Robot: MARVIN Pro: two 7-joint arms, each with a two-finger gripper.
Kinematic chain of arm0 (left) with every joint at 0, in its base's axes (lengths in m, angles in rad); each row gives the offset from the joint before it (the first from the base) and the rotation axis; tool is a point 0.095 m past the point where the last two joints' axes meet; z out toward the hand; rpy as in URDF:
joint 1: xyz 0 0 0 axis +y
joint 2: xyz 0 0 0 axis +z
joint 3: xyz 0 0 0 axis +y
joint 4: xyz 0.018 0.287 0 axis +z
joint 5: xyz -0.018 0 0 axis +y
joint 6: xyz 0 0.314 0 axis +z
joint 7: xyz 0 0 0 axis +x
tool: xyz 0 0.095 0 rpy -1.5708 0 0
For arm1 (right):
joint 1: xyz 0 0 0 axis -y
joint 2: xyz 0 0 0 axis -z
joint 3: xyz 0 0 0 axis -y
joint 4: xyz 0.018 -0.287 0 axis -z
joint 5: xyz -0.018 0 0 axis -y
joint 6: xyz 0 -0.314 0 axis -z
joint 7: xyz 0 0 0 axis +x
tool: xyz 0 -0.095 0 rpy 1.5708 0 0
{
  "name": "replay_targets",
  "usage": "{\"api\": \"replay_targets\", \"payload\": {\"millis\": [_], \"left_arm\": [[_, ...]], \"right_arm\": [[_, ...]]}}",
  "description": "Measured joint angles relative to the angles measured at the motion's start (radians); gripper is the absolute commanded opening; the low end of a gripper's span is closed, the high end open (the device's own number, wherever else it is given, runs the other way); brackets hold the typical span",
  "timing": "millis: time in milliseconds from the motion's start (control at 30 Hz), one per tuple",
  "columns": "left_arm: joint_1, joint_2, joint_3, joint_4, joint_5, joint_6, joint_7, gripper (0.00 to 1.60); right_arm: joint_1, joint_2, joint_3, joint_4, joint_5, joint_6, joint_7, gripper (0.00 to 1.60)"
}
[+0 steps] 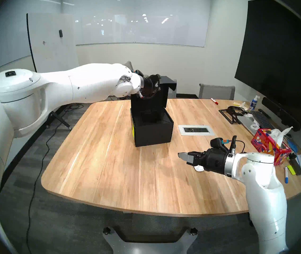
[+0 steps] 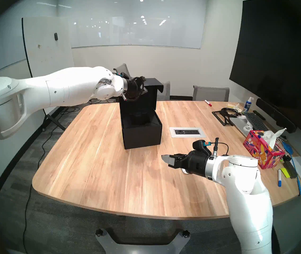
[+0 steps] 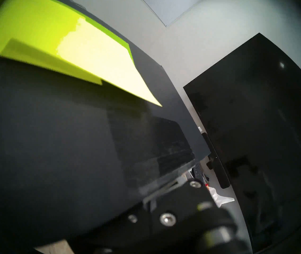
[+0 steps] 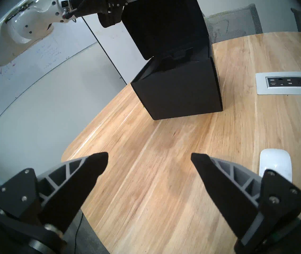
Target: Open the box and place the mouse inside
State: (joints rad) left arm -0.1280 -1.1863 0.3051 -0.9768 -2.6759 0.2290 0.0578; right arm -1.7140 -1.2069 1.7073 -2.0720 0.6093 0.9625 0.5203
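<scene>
Right wrist view: the right gripper [image 4: 149,162] hangs wide open and empty, the smooth white mouse [image 4: 275,164] lying at lower right just outside its right finger. Bare wood-grain table [image 4: 164,147] stretches to the matte black box [image 4: 179,90] at upper centre. The left gripper [image 1: 156,85] is clamped shut on the raised lid [image 1: 150,99].

Box [image 1: 153,134] mid-table [image 1: 109,165], mouse [image 4: 275,163] near right, under right claw [image 4: 149,163].
</scene>
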Motion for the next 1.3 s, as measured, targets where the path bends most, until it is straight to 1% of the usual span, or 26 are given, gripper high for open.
{"api": "replay_targets", "payload": {"millis": [233,600,967,1300], "left_arm": [[-0.009,-0.06,-0.028,0.098,-0.019,-0.026,0.025,0.0],[-0.013,-0.176,-0.059,0.284,-0.044,-0.071,0.089,0.0],[0.001,-0.294,-0.066,0.469,-0.051,-0.123,0.129,0.0],[0.026,-0.393,-0.065,0.622,-0.048,-0.141,0.14,0.0]], "right_arm": [[0.0,0.0,0.0,0.0,0.0,0.0,0.0,1.6],[0.0,0.0,0.0,0.0,0.0,0.0,0.001,1.6],[0.0,0.0,0.0,0.0,0.0,0.0,0.001,1.6],[0.0,0.0,0.0,0.001,0.0,0.0,0.001,1.6]]}}
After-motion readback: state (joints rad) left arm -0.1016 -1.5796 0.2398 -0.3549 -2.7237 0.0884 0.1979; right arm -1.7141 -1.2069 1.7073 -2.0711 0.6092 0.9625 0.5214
